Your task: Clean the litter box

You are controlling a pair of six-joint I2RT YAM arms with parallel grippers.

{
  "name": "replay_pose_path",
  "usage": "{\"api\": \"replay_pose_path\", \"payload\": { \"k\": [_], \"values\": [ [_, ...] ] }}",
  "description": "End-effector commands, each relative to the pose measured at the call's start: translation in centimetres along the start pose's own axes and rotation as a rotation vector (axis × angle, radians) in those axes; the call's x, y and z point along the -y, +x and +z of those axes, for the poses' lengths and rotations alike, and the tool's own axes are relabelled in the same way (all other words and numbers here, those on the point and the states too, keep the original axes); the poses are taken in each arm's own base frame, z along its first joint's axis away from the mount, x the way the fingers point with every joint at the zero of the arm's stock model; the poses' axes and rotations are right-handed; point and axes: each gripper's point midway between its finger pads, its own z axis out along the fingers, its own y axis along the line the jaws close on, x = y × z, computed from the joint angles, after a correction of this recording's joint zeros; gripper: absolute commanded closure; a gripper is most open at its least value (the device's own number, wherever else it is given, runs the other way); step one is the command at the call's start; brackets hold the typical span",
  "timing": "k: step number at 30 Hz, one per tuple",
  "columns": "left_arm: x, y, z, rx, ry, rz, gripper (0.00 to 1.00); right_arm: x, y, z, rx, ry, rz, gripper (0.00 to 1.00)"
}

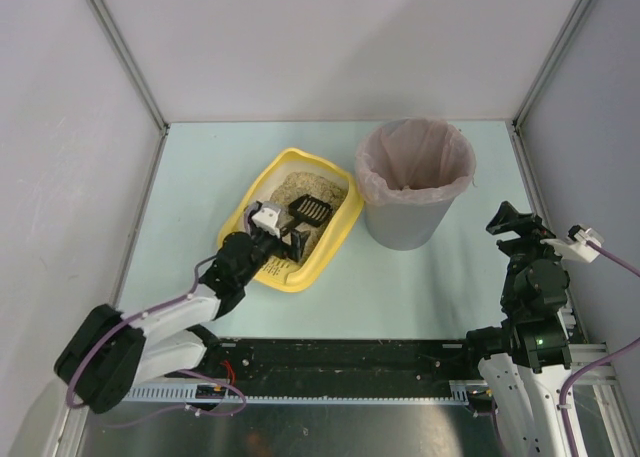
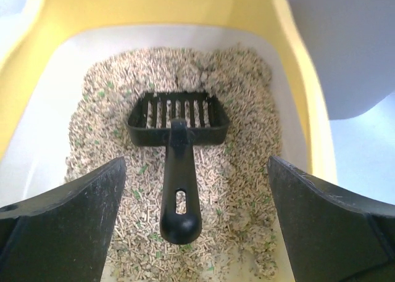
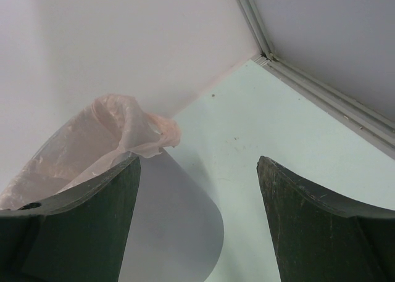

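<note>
Here one scoop [image 2: 178, 147] lies in one litter box [image 2: 154, 10]; left gripper [image 2: 196, 183] and right gripper [image 3: 197, 171] both spread.

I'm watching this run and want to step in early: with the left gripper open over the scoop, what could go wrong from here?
1. The scoop lies flat on the litter, so the left gripper may plough into granules and close on a weak, tilted hold.
2. The bin stands past the litter box and its raised rim; a loaded scoop carried there could shed litter onto the table or catch the loose liner.
</note>
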Motion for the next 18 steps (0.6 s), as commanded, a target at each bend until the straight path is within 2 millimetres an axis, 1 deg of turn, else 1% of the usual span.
{"api": "replay_pose_path", "payload": {
  "k": [1, 4, 5, 6, 7, 8, 9, 10, 11, 12, 13, 14, 15, 16, 17, 18],
  "values": [
    [0.0, -3.1, -1.3, 0.096, 0.015, 0.025, 0.00, -0.2, -1.8, -0.1, 0.058, -0.004, -0.016, 0.19],
    [-0.2, -5.1, -2.2, 0.139, 0.000, -0.008, 0.00, 0.0, -1.9, -0.1, 0.062, 0.001, -0.049, 0.18],
    [-0.2, -6.2, -2.3, 0.153, -0.009, -0.024, 0.00, -0.1, -2.1, -0.1, 0.062, 0.002, -0.058, 0.18],
    [-0.6, -6.2, -2.7, 0.122, -0.033, -0.058, 0.00, 0.0, -2.1, -0.1, 0.057, 0.005, -0.079, 0.18],
    [-1.5, -6.6, -2.9, 0.114, -0.081, -0.081, 0.00, 0.0, -2.1, -0.1, 0.053, 0.007, -0.092, 0.18],
    [-1.8, -8.4, -3.2, 0.136, -0.103, -0.120, 0.00, -0.1, -2.5, -0.1, 0.054, 0.007, -0.102, 0.18],
    [-2.2, -8.4, -3.9, 0.111, -0.124, -0.134, 0.00, -0.1, -2.5, -0.1, 0.046, 0.011, -0.118, 0.18],
    [-3.2, -8.9, -4.2, 0.113, -0.162, -0.153, 0.00, -0.1, -2.6, -0.1, 0.043, 0.012, -0.143, 0.18],
    [-3.4, -10.5, -4.7, 0.143, -0.173, -0.185, 0.00, -0.1, -2.6, -0.1, 0.036, 0.013, -0.158, 0.18],
    [-3.8, -10.5, -5.1, 0.126, -0.187, -0.198, 0.00, -0.2, -2.8, -0.2, 0.034, 0.009, -0.170, 0.18],
    [-4.6, -11.4, -5.8, 0.147, -0.210, -0.212, 0.00, -0.2, -2.8, -0.1, 0.029, 0.008, -0.192, 0.18],
    [-4.7, -12.8, -6.1, 0.167, -0.203, -0.230, 0.00, -0.4, -2.9, -0.2, 0.024, -0.003, -0.202, 0.17],
    [-4.8, -12.7, -6.4, 0.136, -0.198, -0.233, 0.00, -0.5, -3.2, -0.2, 0.026, -0.008, -0.212, 0.17],
    [-5.8, -12.8, -6.6, 0.119, -0.220, -0.243, 0.00, -0.7, -3.2, -0.3, 0.024, -0.019, -0.218, 0.17],
    [-5.4, -14.1, -6.7, 0.119, -0.185, -0.261, 0.00, -1.0, -3.3, -0.4, 0.021, -0.036, -0.235, 0.17],
    [-5.9, -13.6, -6.9, 0.077, -0.203, -0.280, 0.00, -1.1, -3.4, -0.5, 0.020, -0.043, -0.242, 0.17]
  ]
}}
